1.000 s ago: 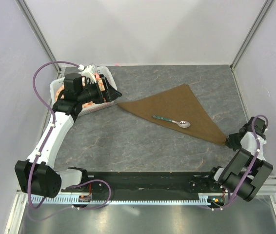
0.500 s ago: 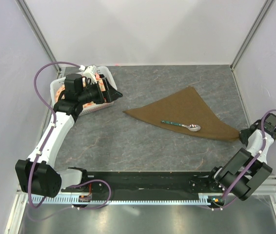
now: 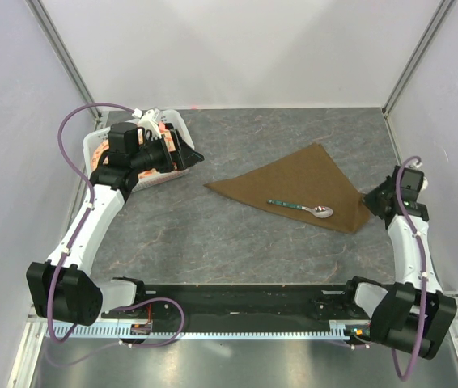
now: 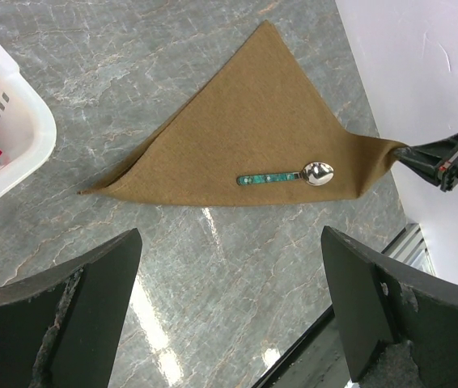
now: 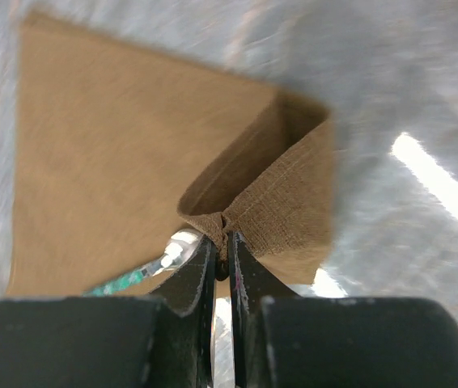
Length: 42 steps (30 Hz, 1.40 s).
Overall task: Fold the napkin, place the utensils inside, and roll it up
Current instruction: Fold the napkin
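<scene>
The napkin (image 3: pixel 294 184) lies on the tabletop (image 3: pixel 213 234) folded to a triangle. Its long folded edge runs from the right gripper (image 3: pixel 372 200) out toward the left gripper (image 3: pixel 182 153). The spoon (image 3: pixel 302 208) rests on the cloth just inside that edge and roughly along it. Its silvery bowl is the end nearer the right gripper, and its teal handle points away toward the left arm.

We see the right gripper nearly closed, pinching the napkin's nearest corner. In the right wrist view the cloth bunches into a small raised pocket at the fingertips, with the spoon's bowl just beyond them.

The left gripper is spread as wide as it goes and holds nothing. It hangs by the white basket (image 3: pixel 99 145), well apart from the napkin's far tip.

We judge that the fold and the placing are done and the rolling is what remains. The right arm is plainly the nearer one. As the spoon lies straight ahead of its pinch, carrying that corner over the bowl looks like the natural start, though the loose spoon may slide.
</scene>
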Each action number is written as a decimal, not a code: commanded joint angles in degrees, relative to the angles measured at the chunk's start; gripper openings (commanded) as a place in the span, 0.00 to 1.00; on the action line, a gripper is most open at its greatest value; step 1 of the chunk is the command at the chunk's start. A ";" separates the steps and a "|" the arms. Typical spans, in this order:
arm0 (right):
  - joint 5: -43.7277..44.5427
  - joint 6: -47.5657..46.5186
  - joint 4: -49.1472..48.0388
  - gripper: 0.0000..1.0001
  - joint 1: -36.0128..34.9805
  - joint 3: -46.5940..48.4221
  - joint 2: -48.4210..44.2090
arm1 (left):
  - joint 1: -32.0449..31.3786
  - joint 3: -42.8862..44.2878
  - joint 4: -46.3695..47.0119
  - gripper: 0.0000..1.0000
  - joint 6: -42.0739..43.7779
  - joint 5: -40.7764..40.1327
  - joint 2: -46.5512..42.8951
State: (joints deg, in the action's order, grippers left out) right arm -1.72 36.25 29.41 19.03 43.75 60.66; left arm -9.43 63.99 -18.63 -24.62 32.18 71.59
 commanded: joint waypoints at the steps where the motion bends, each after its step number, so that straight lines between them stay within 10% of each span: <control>1: -1.10 1.01 -4.79 0.00 -6.88 -0.50 0.77 | 0.20 -0.26 2.55 0.99 -1.39 1.92 0.13; 19: 4.26 6.20 -14.55 0.00 -34.40 3.54 13.86 | 0.20 -0.53 2.64 0.98 -0.96 1.48 0.39; 42: 6.02 7.78 -17.63 0.00 -41.09 4.86 22.83 | 0.20 -0.53 2.72 0.98 -1.04 1.39 0.48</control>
State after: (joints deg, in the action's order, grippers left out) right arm 3.09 43.33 13.76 -21.28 47.22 82.81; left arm -9.43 63.55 -18.02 -24.62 32.18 71.64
